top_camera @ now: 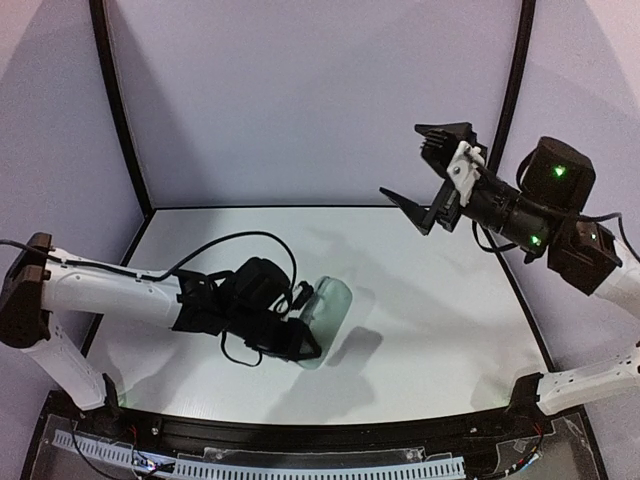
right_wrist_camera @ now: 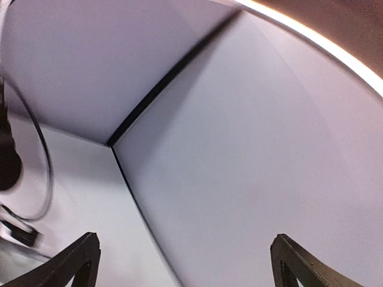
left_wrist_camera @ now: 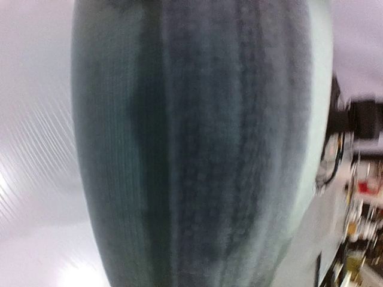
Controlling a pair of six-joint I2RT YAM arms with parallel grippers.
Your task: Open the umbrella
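**Left gripper on the mint case, right gripper spread wide in the air**

The left gripper [top_camera: 300, 345] reaches across the white table [top_camera: 430, 300]. Its black fingers lie over the near-left end of a pale mint-green, rounded-oblong case [top_camera: 333, 305]. From above, the jaws look clamped on that end. The left wrist view is filled by the case's surface, a dark grey-green weave with a pale mint edge on its right (blurred, and the fingers are hidden behind it). Where the umbrella is I cannot tell, since only the case shows. A soft shadow lies on the table just right of the case.

The right gripper [top_camera: 400, 160] is well apart from the case, above and to its right, raised off the table. Its jaws are released, spread wide, with nothing between them. In its own wrist view the two black fingertips [right_wrist_camera: 84, 257] stand far apart against the pale lilac wall [right_wrist_camera: 251, 149]. A black cable [top_camera: 250, 238] loops over the left arm just left of the case.
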